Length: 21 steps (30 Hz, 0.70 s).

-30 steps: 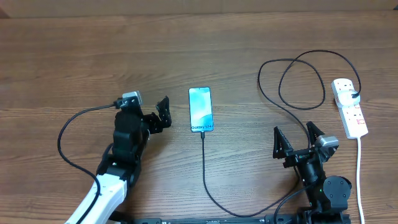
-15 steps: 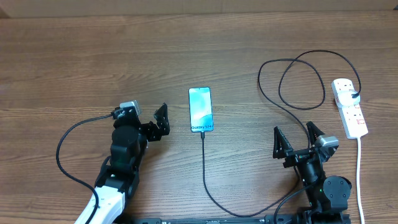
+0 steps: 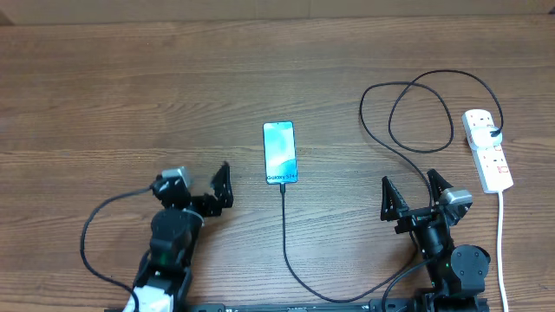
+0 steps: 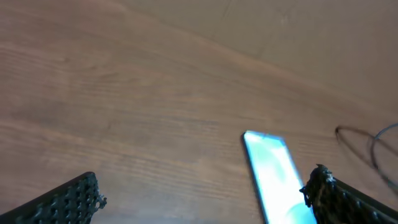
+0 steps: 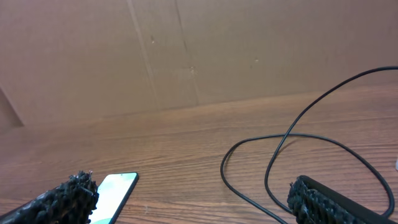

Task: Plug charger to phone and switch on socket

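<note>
The phone [image 3: 279, 152] lies screen up at mid-table, also visible as a phone [image 4: 273, 171] by my left gripper's right fingertip and as a phone [image 5: 112, 190] at lower left in the right wrist view. The black charger cable [image 3: 285, 234] meets its near end, then curves right and loops [image 5: 280, 143] up to a black plug in the white socket strip [image 3: 487, 154] at far right. My left gripper [image 3: 212, 186] [image 4: 202, 205] stands open and empty, down-left of the phone. Near the front right, my right gripper [image 3: 411, 186] [image 5: 193, 208] is wide open and empty.
The socket's white cord [image 3: 502, 243] runs down the right side to the front edge. A brown cardboard wall [image 5: 199, 50] stands behind the wooden table [image 3: 130, 78]. My left arm's own black cable [image 3: 95, 225] loops at the front left.
My left gripper has drawn back toward the front edge, away from the phone, still open. The right arm, phone and cable have not moved.
</note>
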Motion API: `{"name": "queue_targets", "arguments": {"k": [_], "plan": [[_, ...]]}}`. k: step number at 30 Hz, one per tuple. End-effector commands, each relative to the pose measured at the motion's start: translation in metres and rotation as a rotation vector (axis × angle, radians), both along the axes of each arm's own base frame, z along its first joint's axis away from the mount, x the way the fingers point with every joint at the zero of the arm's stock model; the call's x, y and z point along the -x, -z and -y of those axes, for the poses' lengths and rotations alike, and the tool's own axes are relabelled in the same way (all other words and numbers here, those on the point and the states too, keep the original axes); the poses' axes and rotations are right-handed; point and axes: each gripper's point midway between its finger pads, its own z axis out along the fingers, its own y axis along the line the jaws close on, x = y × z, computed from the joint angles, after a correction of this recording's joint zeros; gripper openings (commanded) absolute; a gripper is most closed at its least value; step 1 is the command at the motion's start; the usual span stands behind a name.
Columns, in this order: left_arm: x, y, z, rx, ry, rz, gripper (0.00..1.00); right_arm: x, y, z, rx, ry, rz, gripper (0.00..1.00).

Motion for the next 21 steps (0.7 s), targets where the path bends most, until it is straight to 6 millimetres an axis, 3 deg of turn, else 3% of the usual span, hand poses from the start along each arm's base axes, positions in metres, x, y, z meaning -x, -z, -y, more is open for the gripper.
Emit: {"name": "queue_targets", "arguments": {"k": [1, 10, 21], "plan": [[0.003, -0.001, -0.006, 0.000, -0.028, 0.013, 0.99, 0.000, 0.001, -0.001, 0.005, -0.001, 0.007, 1.00], [0.009, 0.003, -0.008, -0.009, -0.032, -0.012, 1.00, 0.000, 0.001, -0.001, 0.005, -0.001, 0.007, 1.00], [0.020, -0.007, -0.019, -0.018, -0.078, 0.011, 1.00, 0.000, 0.001, -0.001, 0.005, -0.001, 0.007, 1.00]]}}
